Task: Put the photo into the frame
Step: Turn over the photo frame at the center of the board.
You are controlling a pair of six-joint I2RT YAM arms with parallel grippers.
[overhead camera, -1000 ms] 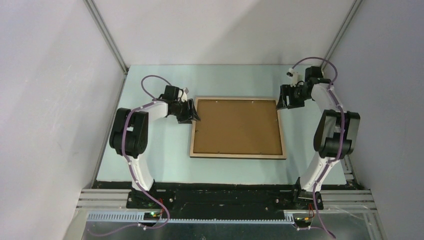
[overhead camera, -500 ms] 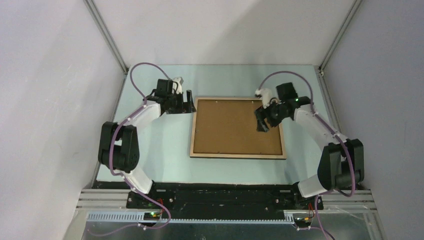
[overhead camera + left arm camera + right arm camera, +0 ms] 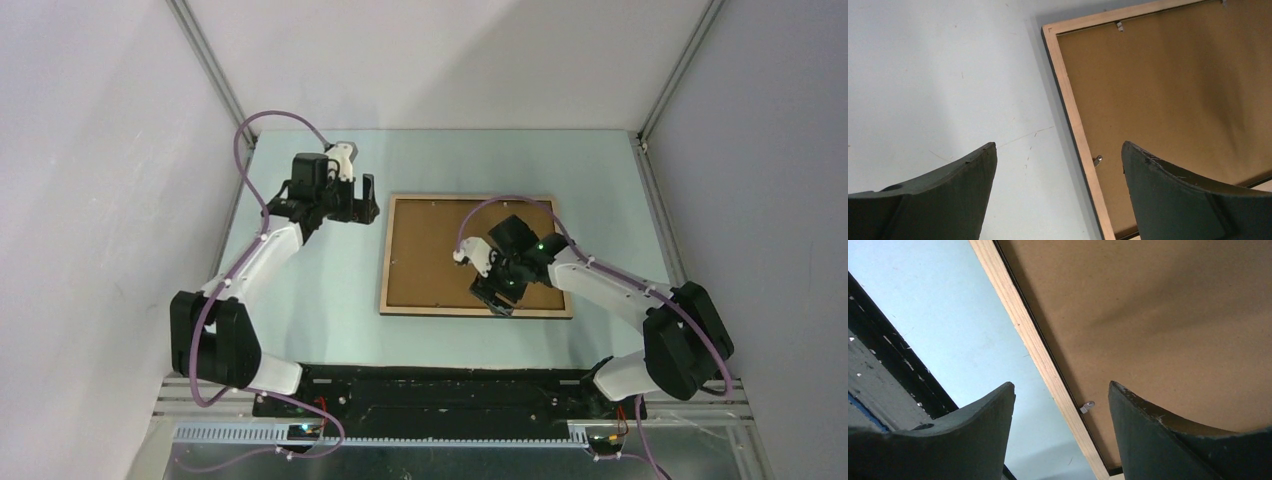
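The frame (image 3: 385,262) looks stiff but breakable; hold its wood rim. Wide and empty: left end effector (image 3: 368,198) at ten o'clock, right end effector (image 3: 493,298) at six.

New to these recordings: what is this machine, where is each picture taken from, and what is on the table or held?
Two robot arms stand side by side, each ending in a two-finger gripper. The wide picture looks down from above and behind them. The other two come from wrist cameras, so the dark shapes at the bottom are that arm's own fingers. On the pale table lies a picture frame, wooden back up, with a brown backing panel in it. The left gripper hovers beside the frame's far left corner, the right gripper above its near edge. Both are open and hold nothing. No photo is visible.
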